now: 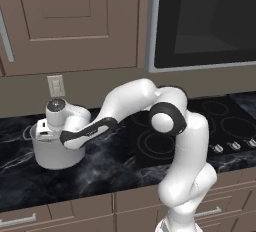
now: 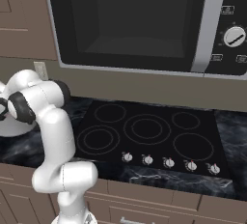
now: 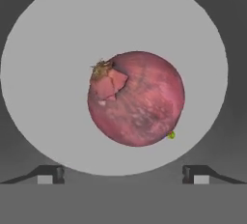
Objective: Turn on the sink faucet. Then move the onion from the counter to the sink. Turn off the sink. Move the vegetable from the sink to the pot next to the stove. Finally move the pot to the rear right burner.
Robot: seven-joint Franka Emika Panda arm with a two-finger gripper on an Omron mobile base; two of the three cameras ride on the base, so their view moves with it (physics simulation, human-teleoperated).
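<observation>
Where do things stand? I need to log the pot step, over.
End effector open above the grey round pot. Reddish-pink round onion lies on the pot floor, released. Pot sits on the black marble counter left of the black glass stove. Nothing in the way.

Both base cams sit behind my arm, angled down; they share the stove point(image 1: 220, 126) and table point(image 1: 100, 168). Hand cam looks straight down into the pot point(image 3: 43, 97), close.
</observation>
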